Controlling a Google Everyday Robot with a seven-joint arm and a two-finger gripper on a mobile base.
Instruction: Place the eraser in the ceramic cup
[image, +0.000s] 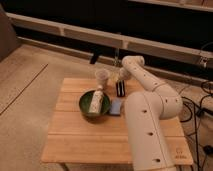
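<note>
Arm (150, 115): white and thick. It rises from the near right of the view, crosses the right side of the table and reaches toward the far edge.
Gripper (117, 76): low over the far part of the table, just right of the cup and just behind the far end of the eraser. It slants down and to the left from the wrist.
Gripper state: nearly closed and still closing; cannot tell whether it touches the eraser.
Eraser (120, 89): a dark block lying flat on the table, long side running away from the camera. It sits between the cup and the arm, behind the pad, and is outside the cup.
Cup (102, 76): pale and upright near the far edge, behind the bowl and apart from the eraser.
Bowl (82, 106): dark green, at mid-table, left of the arm.
Bottle (96, 101): white, leaning inside the bowl with its neck toward the cup.
Pad (116, 107): light blue and flat, just right of the bowl, its right edge just left of the arm.
Table (75, 135): wooden slats, standing on a pale floor.
Cables (197, 105): dark, on the floor to the right.
</note>
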